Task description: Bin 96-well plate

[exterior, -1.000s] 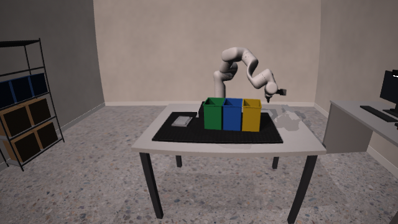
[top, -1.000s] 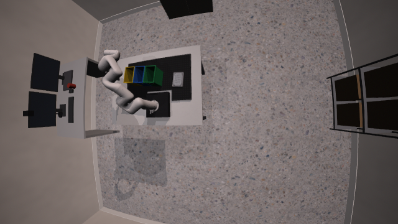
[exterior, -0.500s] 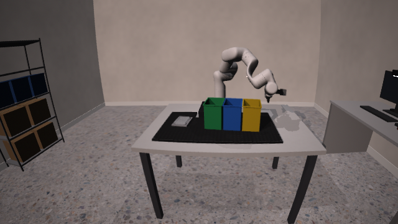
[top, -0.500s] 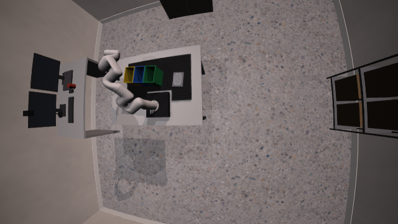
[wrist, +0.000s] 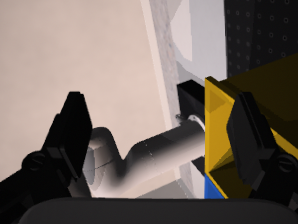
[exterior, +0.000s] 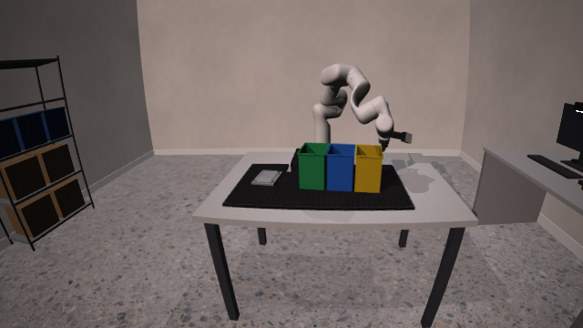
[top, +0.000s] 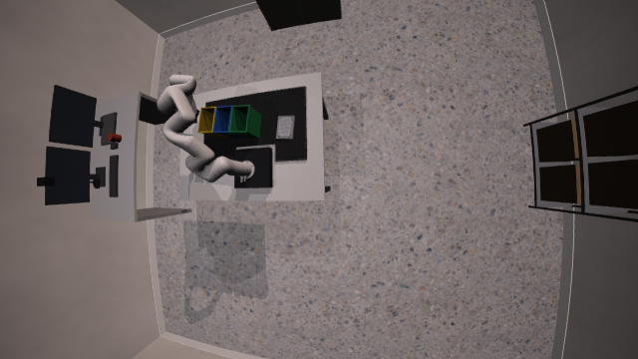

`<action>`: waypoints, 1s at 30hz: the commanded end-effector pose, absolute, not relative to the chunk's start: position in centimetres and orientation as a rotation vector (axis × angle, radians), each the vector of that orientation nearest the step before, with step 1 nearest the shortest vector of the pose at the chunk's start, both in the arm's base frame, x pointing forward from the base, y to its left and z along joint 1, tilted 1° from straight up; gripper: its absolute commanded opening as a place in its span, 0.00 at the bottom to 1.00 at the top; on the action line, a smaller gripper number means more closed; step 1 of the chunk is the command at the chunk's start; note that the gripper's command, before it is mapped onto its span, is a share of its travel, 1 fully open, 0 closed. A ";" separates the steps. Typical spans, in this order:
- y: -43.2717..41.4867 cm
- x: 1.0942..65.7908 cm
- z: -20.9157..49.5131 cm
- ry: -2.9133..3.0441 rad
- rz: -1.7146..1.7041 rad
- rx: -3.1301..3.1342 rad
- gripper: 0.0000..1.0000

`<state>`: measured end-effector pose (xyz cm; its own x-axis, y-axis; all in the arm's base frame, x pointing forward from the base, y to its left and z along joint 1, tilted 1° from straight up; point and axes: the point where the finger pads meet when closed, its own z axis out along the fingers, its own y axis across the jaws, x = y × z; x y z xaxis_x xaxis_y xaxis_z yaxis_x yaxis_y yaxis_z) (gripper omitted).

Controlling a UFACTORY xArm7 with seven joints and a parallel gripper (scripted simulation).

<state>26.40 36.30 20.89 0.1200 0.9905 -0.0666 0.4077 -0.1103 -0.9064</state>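
Observation:
The 96-well plate (top: 285, 127) is a pale grey flat plate lying in its nest on the black mat (exterior: 319, 193), left of the bins in the exterior view (exterior: 266, 178). The blue bin (exterior: 341, 167) stands upright between the green bin (exterior: 312, 166) and the yellow bin (exterior: 368, 168); from above it shows in the middle of the row (top: 222, 120). My gripper (exterior: 383, 145) is open and empty, up beside the yellow bin's far right corner, far from the plate. In the wrist view my fingers stand wide apart, with the yellow bin by the right finger.
All three bins stand upright, touching side by side. A grey desk (exterior: 524, 182) with a keyboard and monitors stands to the table's right. A shelf rack (exterior: 36, 150) stands far left. A small dark block (exterior: 294, 160) sits behind the green bin.

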 end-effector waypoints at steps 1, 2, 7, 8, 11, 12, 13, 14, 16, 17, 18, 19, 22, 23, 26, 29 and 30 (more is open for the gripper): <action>35.3 27.6 20.9 -1.364 0.917 -1.720 1.00; 34.9 27.9 20.9 -1.351 0.900 -1.756 1.00; 33.1 29.6 20.6 -1.337 0.882 -1.792 1.00; 32.8 30.0 20.6 -1.337 0.882 -1.792 1.00; 32.4 30.3 20.5 -1.337 0.882 -1.793 1.00; 32.0 30.6 20.5 -1.322 0.866 -1.828 1.00; 31.6 30.9 20.4 -1.306 0.849 -1.863 1.00; 31.2 31.2 20.4 -1.291 0.832 -1.898 1.00; 30.4 31.8 20.3 -1.259 0.798 -1.965 1.00; 30.4 31.8 20.3 -1.259 0.798 -1.965 1.00; 30.4 31.8 20.3 -1.259 0.798 -1.965 1.00; 30.0 32.1 20.3 -1.259 0.798 -1.965 1.00; 28.8 32.9 20.1 -1.259 0.798 -1.965 1.00; 28.4 33.2 20.1 -1.259 0.798 -1.965 1.00; 27.9 33.6 20.0 -1.259 0.798 -1.965 1.00; 26.6 34.3 20.0 -1.205 0.746 -2.067 1.00; 26.2 34.6 19.9 -1.186 0.729 -2.101 1.00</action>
